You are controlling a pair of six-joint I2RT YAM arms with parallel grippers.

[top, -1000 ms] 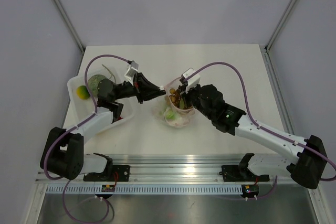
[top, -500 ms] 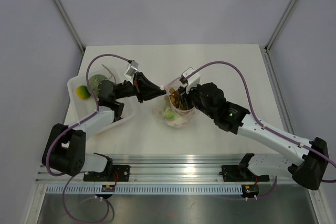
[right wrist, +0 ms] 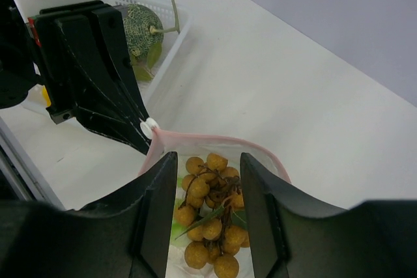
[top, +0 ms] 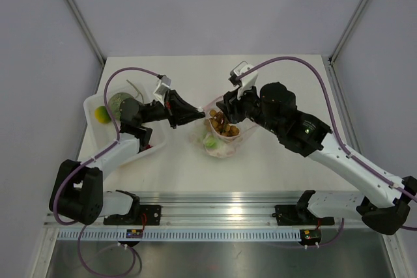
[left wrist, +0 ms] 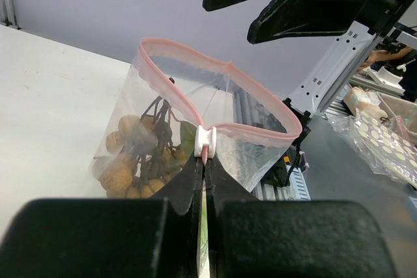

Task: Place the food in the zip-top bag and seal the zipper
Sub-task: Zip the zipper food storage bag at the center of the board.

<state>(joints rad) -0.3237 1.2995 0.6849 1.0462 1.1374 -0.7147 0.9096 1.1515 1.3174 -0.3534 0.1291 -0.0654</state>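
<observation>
Zip-top bag [top: 220,136] sits mid-table, between the arms, standing mouth-up. Inside is the bunch of tan-brown balls [right wrist: 212,216]. The mouth gapes — its long axis runs left to right along the zipper [left wrist: 186,51].

Left gripper [left wrist: 205,159] pinches the zipper's left end (at the white tab [left wrist: 204,140]). Right gripper [right wrist: 207,164] is spread, empty, above the mouth.

Judgement: hold the left pinch taut and level — lift the right straight up, clear of the far rim.

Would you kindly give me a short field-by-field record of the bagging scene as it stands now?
left gripper: shut on zipper at its white slider
right gripper: open, empty, above the bag mouth
zip-top bag: mouth open, unsealed
in bag: bunch of tan-brown balls
white tray: netted green melon lying inside
</observation>
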